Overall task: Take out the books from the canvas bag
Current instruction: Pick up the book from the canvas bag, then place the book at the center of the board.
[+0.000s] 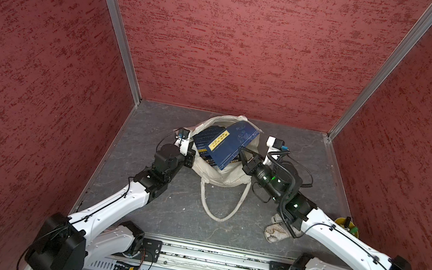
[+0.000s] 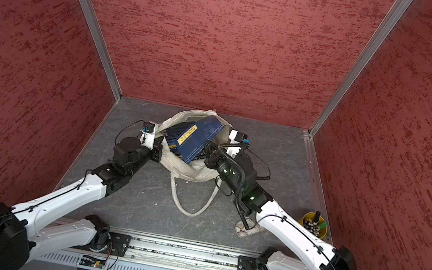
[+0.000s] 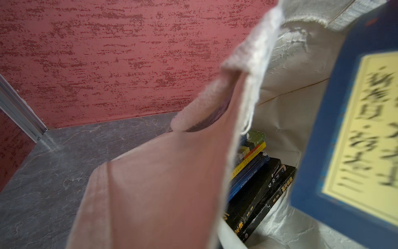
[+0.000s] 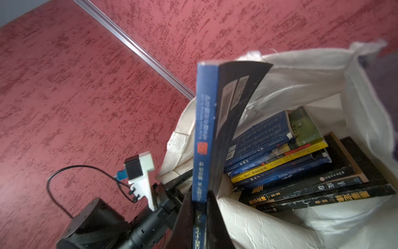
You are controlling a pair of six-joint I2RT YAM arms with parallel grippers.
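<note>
Dark blue book gripped over the open bag.

Top views: cream-white canvas tote bag (image 1: 219, 177) standing open at the rear centre of the dark grey table (image 1: 167, 202), one loop handle (image 1: 219, 219) lying toward the robot. Left fingers (image 1: 189, 157) pinched shut on the bag's left rim. Right fingers (image 1: 247, 152) closed on the lower corner of a thin dark blue paperback book (image 1: 232, 144), tilted across the mouth and partly above the rim. Left wrist view: bag fabric close to the lens, fingers out of sight; stack of paperback books (image 3: 254, 183) lying inside on the bottom, spines blue, yellow and black; gripped book blurred, pale yellow label showing. Right wrist view: blue spine upright between both fingers, stack below it inside the bag.
</note>
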